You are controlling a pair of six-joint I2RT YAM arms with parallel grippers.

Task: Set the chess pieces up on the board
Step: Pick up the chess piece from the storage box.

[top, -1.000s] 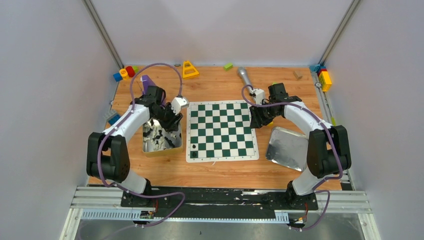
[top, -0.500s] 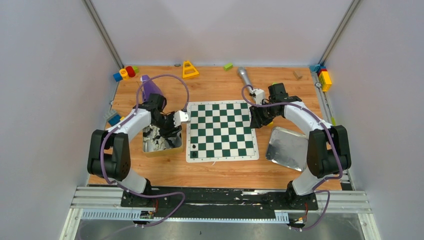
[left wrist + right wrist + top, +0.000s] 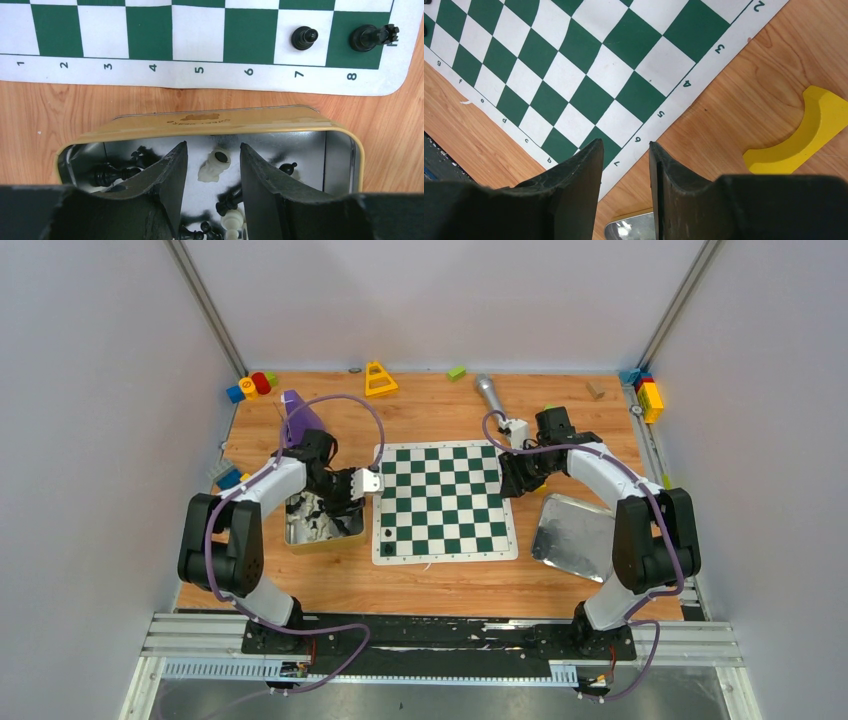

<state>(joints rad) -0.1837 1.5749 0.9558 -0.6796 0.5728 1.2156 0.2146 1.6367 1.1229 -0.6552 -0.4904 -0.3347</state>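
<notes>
Woodgrain tabletop (image 3: 430,405), thin checkered mat (image 3: 440,502)

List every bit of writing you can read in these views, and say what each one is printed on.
"1 2 3 4 5 6 7 8": along the white border of the board, left wrist view.
"g f e d c b": along one border edge of the board, right wrist view.
"7 6 5 4 3 2": along the adjoining border edge, same view.
Dark print on the gold rim of the tin: too blurred to read.
Top view: nothing large enough to read.
</notes>
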